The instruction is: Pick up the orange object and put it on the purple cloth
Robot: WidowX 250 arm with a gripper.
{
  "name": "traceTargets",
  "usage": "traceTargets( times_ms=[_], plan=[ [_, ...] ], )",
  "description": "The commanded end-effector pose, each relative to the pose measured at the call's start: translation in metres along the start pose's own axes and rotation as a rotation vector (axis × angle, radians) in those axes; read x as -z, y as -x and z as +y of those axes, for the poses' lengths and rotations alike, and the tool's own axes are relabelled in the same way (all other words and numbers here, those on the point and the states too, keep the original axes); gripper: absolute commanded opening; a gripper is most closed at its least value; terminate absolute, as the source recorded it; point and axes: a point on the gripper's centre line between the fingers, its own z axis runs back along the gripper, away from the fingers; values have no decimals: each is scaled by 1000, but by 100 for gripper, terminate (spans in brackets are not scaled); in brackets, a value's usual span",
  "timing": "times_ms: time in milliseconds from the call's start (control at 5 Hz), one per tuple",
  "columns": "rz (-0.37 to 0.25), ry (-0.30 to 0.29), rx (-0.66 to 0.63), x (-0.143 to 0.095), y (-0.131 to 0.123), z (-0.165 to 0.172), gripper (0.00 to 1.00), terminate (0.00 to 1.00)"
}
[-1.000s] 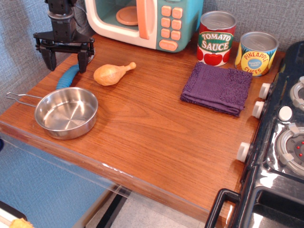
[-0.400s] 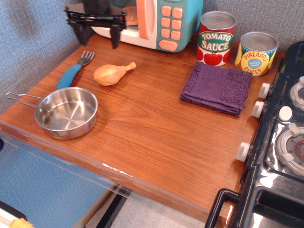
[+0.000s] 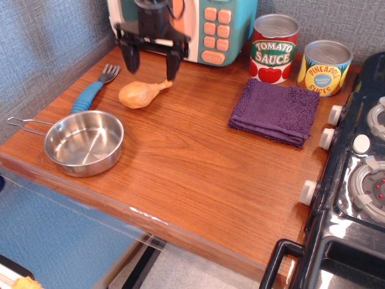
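Note:
The orange object is a glossy tan-orange toy drumstick (image 3: pixel 140 93) lying on the wooden counter, bone end pointing right and back. My black gripper (image 3: pixel 151 65) hangs open just above and behind it, one finger to the left, the other near the bone end; it holds nothing. The purple cloth (image 3: pixel 275 111) is a folded dark purple towel lying flat to the right, in front of the cans.
A toy microwave (image 3: pixel 210 27) stands behind the gripper. A tomato sauce can (image 3: pixel 274 48) and a pineapple can (image 3: pixel 325 67) stand at the back right. A blue-handled fork (image 3: pixel 90 93) and a steel pan (image 3: pixel 84 142) lie left. A stove (image 3: pixel 355 180) borders the right.
My gripper has moved from the far left over the fork, up and to the right, and now hangs higher, open, right above the drumstick. Nothing else has moved.

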Motion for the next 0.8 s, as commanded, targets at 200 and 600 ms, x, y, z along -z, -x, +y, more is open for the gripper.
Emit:
traceTargets(
  times_ms=[200,600],
  plan=[
    [71,-112,6,30,-22,4,100,0],
    [72,-87,-10,35,-16,-2,100,0]
  ],
)
